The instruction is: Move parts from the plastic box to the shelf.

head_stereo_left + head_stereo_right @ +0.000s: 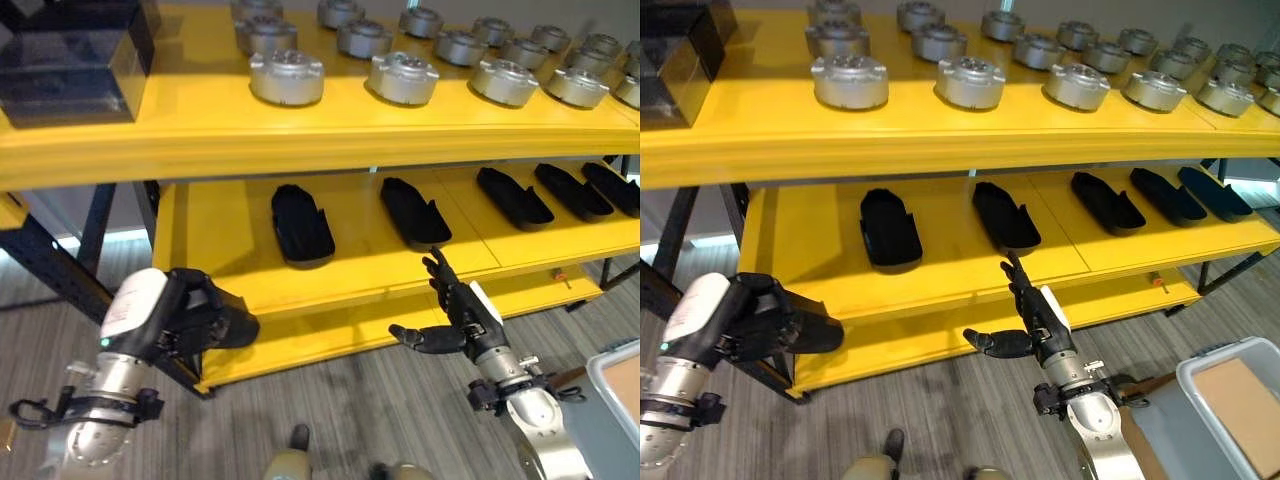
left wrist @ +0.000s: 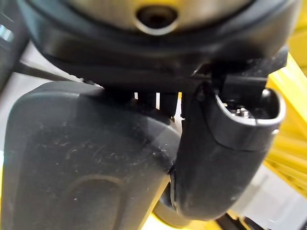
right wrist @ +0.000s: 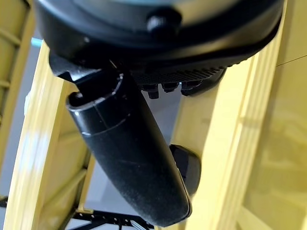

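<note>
At seven o'clock our left hand (image 1: 205, 318) is curled around a dark part; at five o'clock our right hand (image 1: 462, 318) spreads its straight fingers.

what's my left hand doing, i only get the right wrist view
Observer: The left hand is curled round a held black part, low by the shelf's left end.
Operator: ok and is the right hand carrying anything
Observer: No. The right hand is open and empty, fingers straight, just in front of the middle shelf.
Operator: what's on that shelf already
Observer: Five shelved black parts lie in a row across it, with a bare gap at the left end.
</note>
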Tool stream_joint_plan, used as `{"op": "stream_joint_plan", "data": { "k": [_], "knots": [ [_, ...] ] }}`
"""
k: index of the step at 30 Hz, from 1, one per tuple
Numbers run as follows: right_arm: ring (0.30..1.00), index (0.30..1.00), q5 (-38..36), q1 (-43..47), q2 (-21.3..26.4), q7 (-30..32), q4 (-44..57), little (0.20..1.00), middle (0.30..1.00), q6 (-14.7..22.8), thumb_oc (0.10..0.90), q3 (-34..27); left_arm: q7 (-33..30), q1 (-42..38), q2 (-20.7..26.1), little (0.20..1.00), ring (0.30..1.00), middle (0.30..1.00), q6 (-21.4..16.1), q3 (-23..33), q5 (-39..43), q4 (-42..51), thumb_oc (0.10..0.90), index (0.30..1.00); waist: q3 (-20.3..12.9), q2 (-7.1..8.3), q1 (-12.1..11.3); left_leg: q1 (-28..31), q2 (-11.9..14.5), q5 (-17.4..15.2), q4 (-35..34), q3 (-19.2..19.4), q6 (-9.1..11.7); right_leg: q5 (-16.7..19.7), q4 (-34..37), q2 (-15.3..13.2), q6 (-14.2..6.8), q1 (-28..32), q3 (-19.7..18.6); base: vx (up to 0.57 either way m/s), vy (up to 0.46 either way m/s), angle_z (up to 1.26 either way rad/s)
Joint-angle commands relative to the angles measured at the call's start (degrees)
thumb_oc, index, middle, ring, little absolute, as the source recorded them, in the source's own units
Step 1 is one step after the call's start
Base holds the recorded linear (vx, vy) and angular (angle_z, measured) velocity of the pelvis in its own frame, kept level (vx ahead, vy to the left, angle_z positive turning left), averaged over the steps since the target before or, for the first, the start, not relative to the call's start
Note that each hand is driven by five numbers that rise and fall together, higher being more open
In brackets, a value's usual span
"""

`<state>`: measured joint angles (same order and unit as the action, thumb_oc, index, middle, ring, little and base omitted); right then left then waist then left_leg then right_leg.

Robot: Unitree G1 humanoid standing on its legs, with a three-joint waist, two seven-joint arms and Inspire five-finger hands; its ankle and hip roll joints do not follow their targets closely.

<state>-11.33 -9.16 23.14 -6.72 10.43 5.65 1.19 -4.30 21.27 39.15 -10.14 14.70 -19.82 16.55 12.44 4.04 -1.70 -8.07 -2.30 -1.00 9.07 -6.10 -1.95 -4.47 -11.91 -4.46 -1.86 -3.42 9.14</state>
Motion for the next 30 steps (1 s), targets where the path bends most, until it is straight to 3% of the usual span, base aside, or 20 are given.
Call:
{"op": "stream_joint_plan", "data": {
  "k": [1,9,30],
  "knots": [
    [1.0,1.0,-1.92,2.86,3.16,-0.12,2.75,1.0,1.0,4.89,0.9,-0.37,-7.76,-4.5,0.61,0.3,0.3,0.3,-5.37,8.76,0.82,9.51,0.4,0.3,-5.99,-1.33,0.79,11.15,-2.26,-0.19,-11.36,0.09,-1.17,4.48,6.71,-1.09,-3.73,1.55,-2.49,0.04,-0.122,0.46],
    [1.0,1.0,-3.73,2.22,4.11,-0.79,2.83,1.0,1.0,4.15,0.9,-0.71,-6.89,-1.63,1.39,0.3,0.3,0.3,-5.36,10.84,2.14,10.39,0.4,0.3,-7.74,-1.35,0.36,11.74,-0.5,-0.2,-12.06,0.22,0.29,5.84,12.99,0.01,-3.14,5.51,-1.32,0.05,-0.105,-0.07],
    [1.0,1.0,-6.0,2.3,5.94,-1.36,2.85,1.0,1.0,4.23,0.9,0.36,-8.15,-3.42,14.48,0.3,0.3,0.3,-6.69,20.3,3.68,15.29,0.4,0.3,-7.88,-2.98,1.0,11.77,1.46,1.33,-13.31,-0.62,2.63,6.13,15.92,0.95,-2.09,7.45,0.0,0.01,-0.055,0.08]
  ]
}}
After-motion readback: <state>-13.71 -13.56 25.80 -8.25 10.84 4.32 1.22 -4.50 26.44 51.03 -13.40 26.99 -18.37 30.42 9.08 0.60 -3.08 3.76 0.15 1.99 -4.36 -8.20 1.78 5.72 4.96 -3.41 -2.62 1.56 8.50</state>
